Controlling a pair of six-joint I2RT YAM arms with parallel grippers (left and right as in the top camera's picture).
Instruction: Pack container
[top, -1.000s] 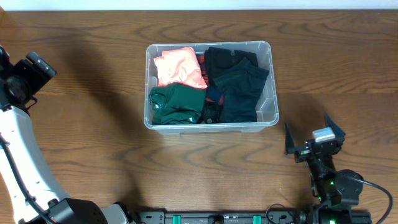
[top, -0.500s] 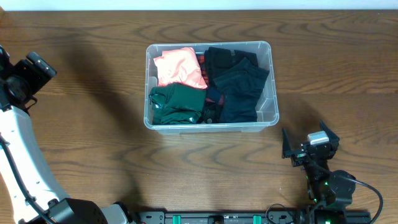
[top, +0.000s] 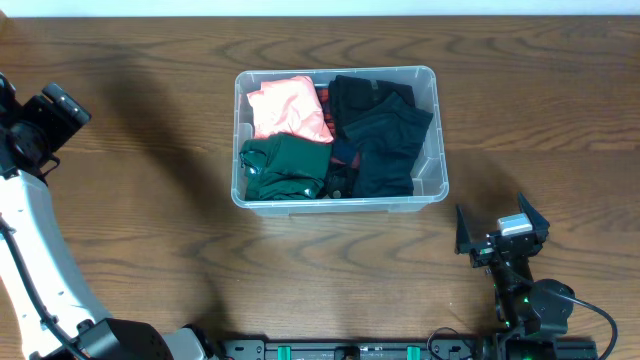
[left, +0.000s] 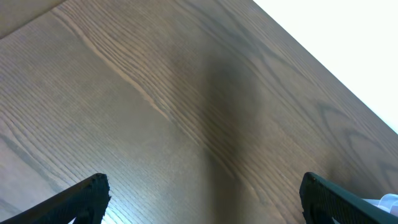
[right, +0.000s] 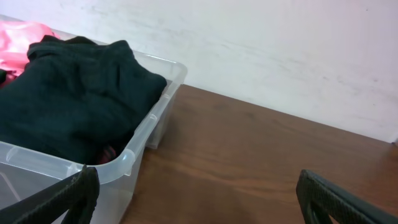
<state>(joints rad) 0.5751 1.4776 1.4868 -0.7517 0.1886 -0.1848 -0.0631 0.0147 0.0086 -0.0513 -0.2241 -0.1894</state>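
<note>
**Inspector:** Where is the clear, colourless rectangular plastic container (top: 340, 204)?

**Assessor:** It stands flat on the brown wood-grain table (top: 150, 230), with both arms clear of it. Inside, at its far-left corner, is a salmon-pink folded garment (top: 288, 108). A dark green folded garment (top: 285, 168) fills its near-left corner. Black folded clothing (top: 385, 135) takes up its right half and rises about level with the rim. It looks close to full.

**Inspector:** And the grippers?

**Assessor:** The right gripper (top: 500, 225) sits off the container's near-right corner, close but not touching. Its jaws are spread wide with nothing between them. The left gripper (left: 202, 190) is well off the container's left side, over bare wood. Its fingers are likewise wide apart and empty.

**Inspector:** How do you expect the container to handle?

**Assessor:** This is judgement only. The walls look thin and smooth, so they are probably slippery and likely to flex under a pinch. The cloth load is soft and light to moderate in weight, and it would slump if the container were tipped.

**Inspector:** Where is the best hold?

**Assessor:** The rolled rim (right: 134, 152), at the middle of a short side, where the lip stiffens the wall. For a lift, I would take opposite rims with both grippers. Pushing low on a wall would slide it without tipping.
</note>
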